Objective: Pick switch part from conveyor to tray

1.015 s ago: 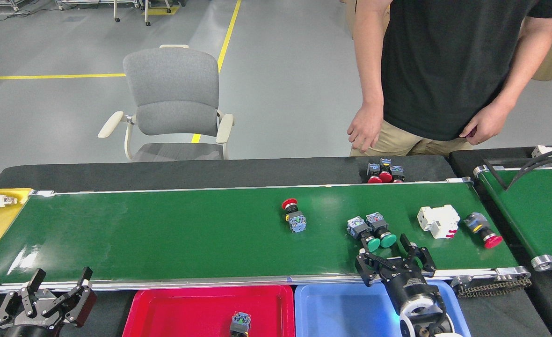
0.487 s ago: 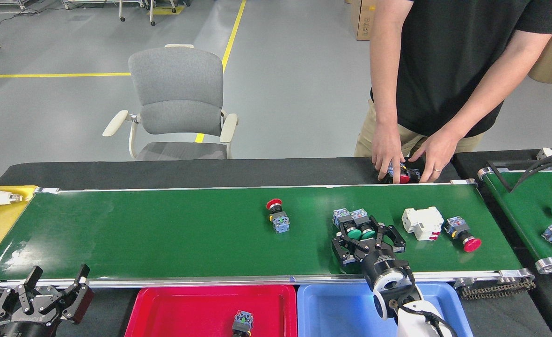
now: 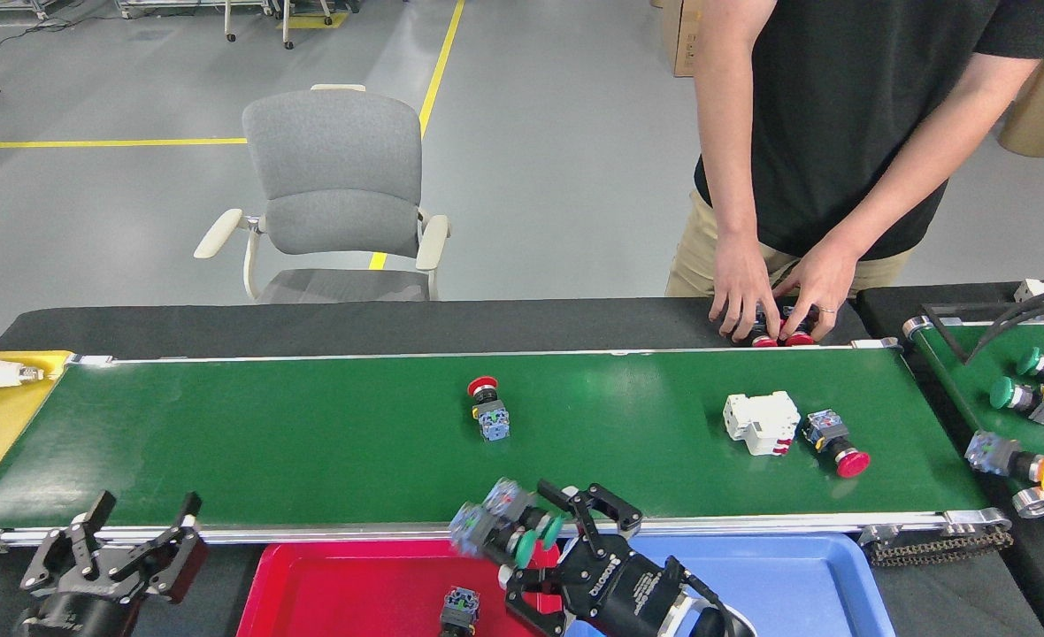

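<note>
The right gripper point(image 3: 544, 566) was cut off at the bottom edge, its fingers open beside two blurred green switches point(image 3: 500, 524) above the red tray point(image 3: 336, 588), at the conveyor's point(image 3: 310, 442) near rail. The left gripper point(image 3: 137, 544) hung open, holding nothing.

Right gripper point(image 3: 547, 566): black skeletal linkage fingers w/ pivot pins showing, black cylindrical wrist housing carrying white lettering, silver-white collar behind it, thin black cable running alongside. Left gripper point(image 3: 113, 557): matching black linkage build, angular open-frame fingers, dark round base. Both looking matte black, metal-and-plastic, no covers hiding joints.
</note>
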Robot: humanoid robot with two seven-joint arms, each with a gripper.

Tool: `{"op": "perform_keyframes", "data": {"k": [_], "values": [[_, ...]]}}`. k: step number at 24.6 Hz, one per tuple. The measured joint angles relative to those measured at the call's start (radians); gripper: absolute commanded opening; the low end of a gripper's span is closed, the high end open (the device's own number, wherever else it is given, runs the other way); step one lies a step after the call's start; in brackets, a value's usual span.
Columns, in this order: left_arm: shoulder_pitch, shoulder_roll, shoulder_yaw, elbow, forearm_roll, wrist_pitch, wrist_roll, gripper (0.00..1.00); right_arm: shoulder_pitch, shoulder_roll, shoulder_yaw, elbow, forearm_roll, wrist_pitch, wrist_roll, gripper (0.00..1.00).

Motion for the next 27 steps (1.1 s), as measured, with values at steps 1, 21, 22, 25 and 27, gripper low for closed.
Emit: {"op": "perform_keyframes", "data": {"k": [1, 21, 22, 25, 27], "values": [[-0.012, -0.003, -0.049, -0.010, -0.005, 0.028, -0.011, 1.00, 0.001, 0.000, -0.024, 0.000, -0.004, -0.008, 0.000, 1.00], [-0.333, -0.208, -0.323, 0.302, -0.217, 0.285, -0.136, 1.00, 0.109, 0.029, -0.501, 0.034, 0.020, 0.385, -0.023, 0.99], [-0.334, -0.208, -0.319, 0.308, -0.216, 0.286, -0.136, 1.00, 0.080, 0.022, -0.469, 0.064, 0.020, 0.402, -0.021, 0.99], [-0.335, -0.208, -0.318, 0.326, -0.215, 0.282, -0.136, 1.00, -0.008, 0.017, -0.367, 0.158, 0.021, 0.483, -0.013, 0.92], [-0.341, -0.208, -0.318, 0.348, -0.215, 0.282, -0.136, 1.00, -0.065, 0.015, -0.291, 0.211, 0.021, 0.542, -0.011, 0.61]]}}
